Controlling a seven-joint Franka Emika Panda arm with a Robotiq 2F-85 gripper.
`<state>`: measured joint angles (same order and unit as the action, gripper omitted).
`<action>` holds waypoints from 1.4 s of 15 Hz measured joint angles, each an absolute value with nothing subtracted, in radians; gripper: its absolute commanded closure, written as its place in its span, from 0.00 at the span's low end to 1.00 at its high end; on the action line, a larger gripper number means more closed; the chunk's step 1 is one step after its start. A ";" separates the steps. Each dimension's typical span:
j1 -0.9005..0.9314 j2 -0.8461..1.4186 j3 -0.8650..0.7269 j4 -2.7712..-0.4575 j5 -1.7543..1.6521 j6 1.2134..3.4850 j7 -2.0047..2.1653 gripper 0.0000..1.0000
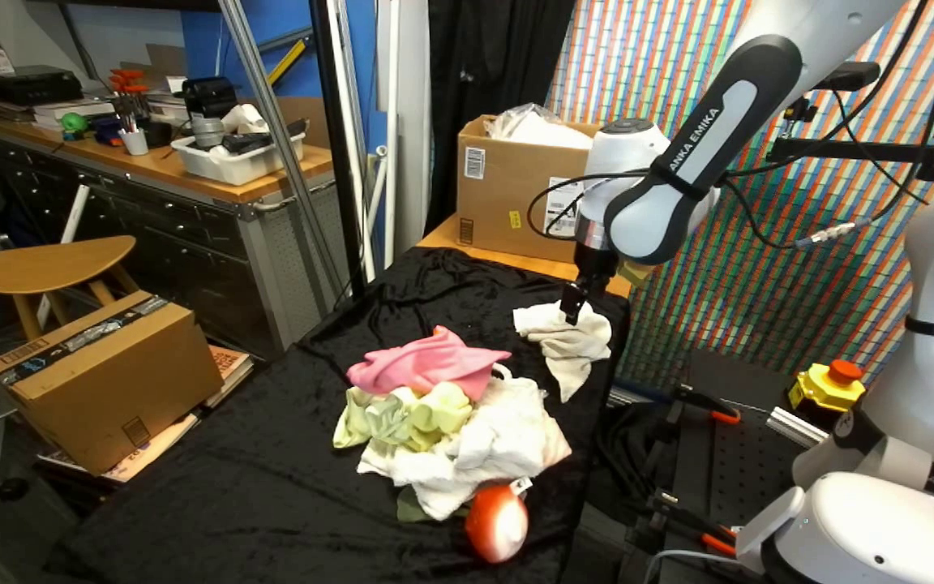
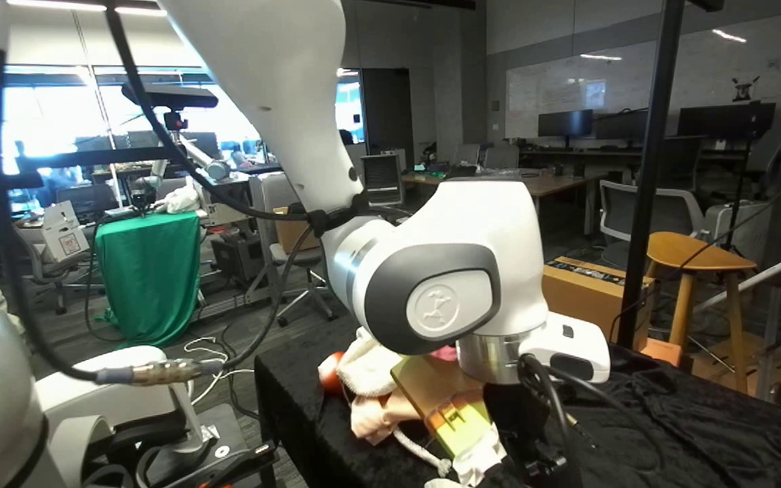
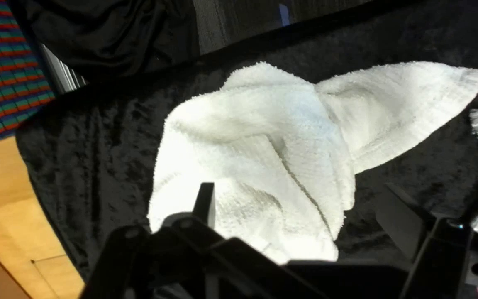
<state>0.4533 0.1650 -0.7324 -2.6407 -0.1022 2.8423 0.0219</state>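
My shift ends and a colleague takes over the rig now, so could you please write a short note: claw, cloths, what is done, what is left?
Claw: open, over the loose white cloth, nothing gripped; whether it touches, I cannot tell.
Cloths: the loose white cloth lies crumpled on the black cover, apart from the pile of cloths, with pink and yellow-green ones in it. A red-and-white round object lies by that pile.
Done: claw is over the loose white cloth.
Left: not yet closed on it.

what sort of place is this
Most likely a robotics lab: there's a mounted robot arm, a red-and-yellow button that looks like an emergency stop, and, in an exterior view, a large whiteboard.
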 measured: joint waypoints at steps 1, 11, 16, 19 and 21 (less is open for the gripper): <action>0.425 0.180 -0.686 -2.623 -0.032 2.835 -0.048 0.00; -0.020 0.476 -0.276 -2.372 0.115 2.794 -0.267 0.00; -0.133 0.528 -0.218 -2.329 0.045 2.794 -0.247 0.00; -0.146 0.525 -0.213 -2.327 0.020 2.796 -0.233 0.00; -0.146 0.518 -0.213 -2.328 -0.005 2.796 -0.216 0.00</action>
